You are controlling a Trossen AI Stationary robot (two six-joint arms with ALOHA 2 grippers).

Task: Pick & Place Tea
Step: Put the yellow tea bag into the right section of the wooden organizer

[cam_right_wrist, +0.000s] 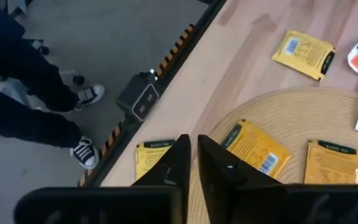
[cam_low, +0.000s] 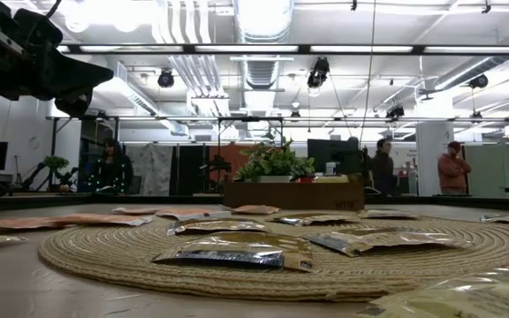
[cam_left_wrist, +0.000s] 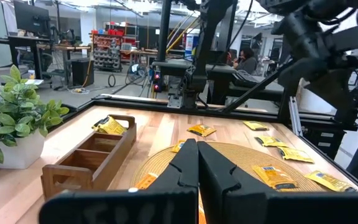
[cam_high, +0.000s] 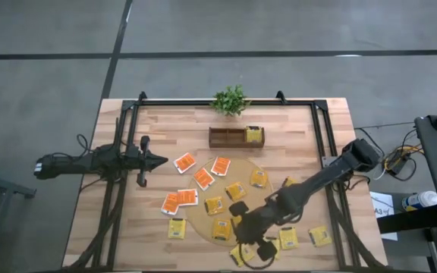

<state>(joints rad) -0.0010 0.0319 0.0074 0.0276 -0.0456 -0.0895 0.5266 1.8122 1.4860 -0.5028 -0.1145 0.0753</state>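
Reach phase of a tea pick, nothing lifted yet. Going by the high view as the clock: the tea is scattered over the round mat [cam_right_wrist: 291,109] and the table [cam_high: 165,121] around it, with orange-red packets [cam_high: 203,178] at the mat's 10 o'clock and yellow packets [cam_high: 236,189] across the middle and down to 6 o'clock. One boxed yellow packet [cam_high: 254,135] already sits in the right-hand compartment of the wooden box [cam_high: 226,137] at the mat's 12 o'clock, so I judge that box to be the drop spot. Your right gripper [cam_right_wrist: 191,165] is at work. The arm comes in from the table's 3 o'clock edge and stretches low and diagonally to the mat's 6 o'clock rim, wrist tipped down. Its fingers are all but together, just a thin slit between them, and nothing is in them. Under them lies a rim packet [cam_right_wrist: 257,146] on the mat, and just beside it an off-mat packet [cam_right_wrist: 154,155] on bare wood; I cannot tell which one you are aiming for. Next move: spread the fingers, pick one packet, drop straight onto it and pinch an edge, because flat foil will likely slide if you come in shallow. The left gripper [cam_high: 149,160] waits at the table's 9 o'clock, arm level and pointing toward the centre, fingers pressed together and empty.
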